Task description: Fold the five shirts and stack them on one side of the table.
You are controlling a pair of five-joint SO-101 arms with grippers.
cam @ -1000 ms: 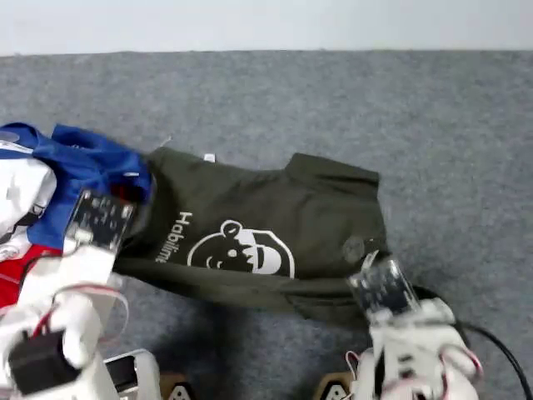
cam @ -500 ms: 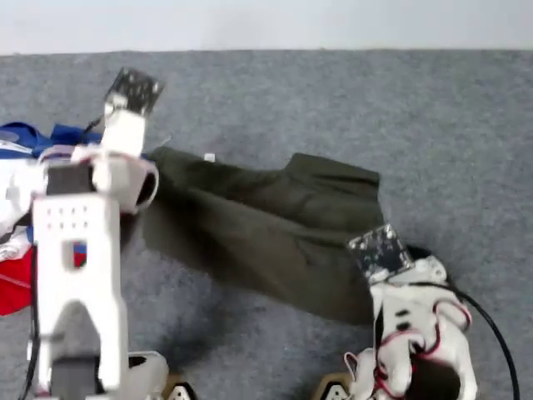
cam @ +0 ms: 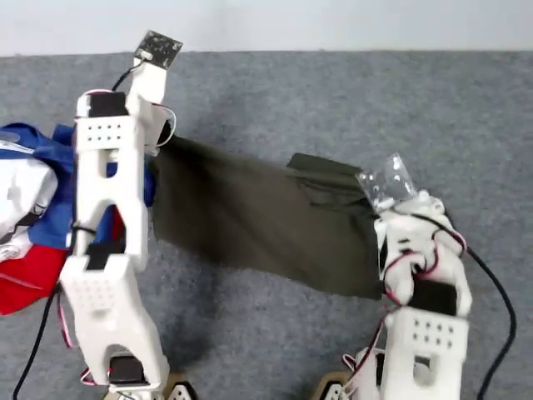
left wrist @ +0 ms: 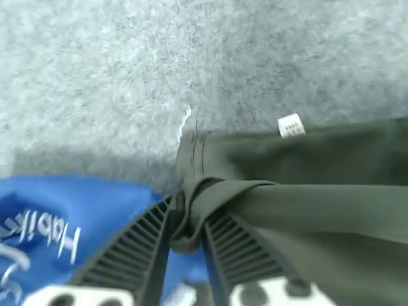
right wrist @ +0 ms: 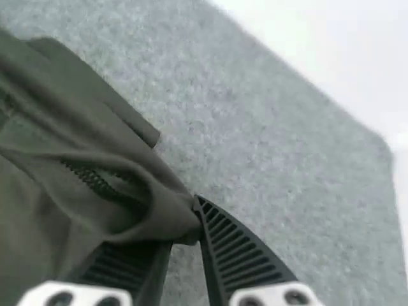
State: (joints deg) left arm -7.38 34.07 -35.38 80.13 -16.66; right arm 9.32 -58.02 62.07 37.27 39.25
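Shirt (cam: pixel 250 221): olive, held at two ends.
Left gripper (left wrist: pixel 187 233): fingers (left wrist: pixel 134 252) clamped on bunched corner.
Right gripper (right wrist: pixel 185 239): fingers (right wrist: pixel 236 255) pinching edge fold.

Far mat (cam: pixel 333 92) looks passable; shirt pile (cam: pixel 33 196) crowds left.

Grey felt table (cam: pixel 350 100), and stretched across its middle lies an olive shirt (cam: pixel 250 221), plain side up. At the left edge, just beside it, sits a heap (cam: pixel 25 192) of blue, white and red shirts.
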